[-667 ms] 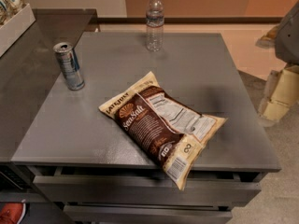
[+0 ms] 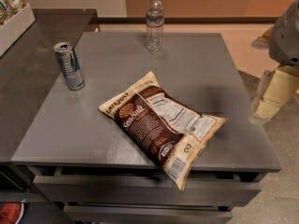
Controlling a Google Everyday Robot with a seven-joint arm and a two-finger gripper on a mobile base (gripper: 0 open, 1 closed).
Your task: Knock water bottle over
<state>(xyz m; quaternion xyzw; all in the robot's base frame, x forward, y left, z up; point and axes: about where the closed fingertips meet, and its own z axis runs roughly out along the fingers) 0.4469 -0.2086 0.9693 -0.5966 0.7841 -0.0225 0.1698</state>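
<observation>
The water bottle (image 2: 154,21) is clear and ribbed with a white cap. It stands upright at the far edge of the grey table (image 2: 117,125), near the middle. My gripper (image 2: 273,94) has cream-coloured parts under a grey arm. It hangs off the table's right edge, raised beside the tabletop, well to the right of the bottle and nearer than it. It touches nothing.
A silver-blue drink can (image 2: 70,65) stands upright at the table's left side. A brown and cream snack bag (image 2: 161,122) lies flat at the front middle, overhanging the front edge. A second darker counter (image 2: 28,73) with a white tray (image 2: 14,24) adjoins on the left.
</observation>
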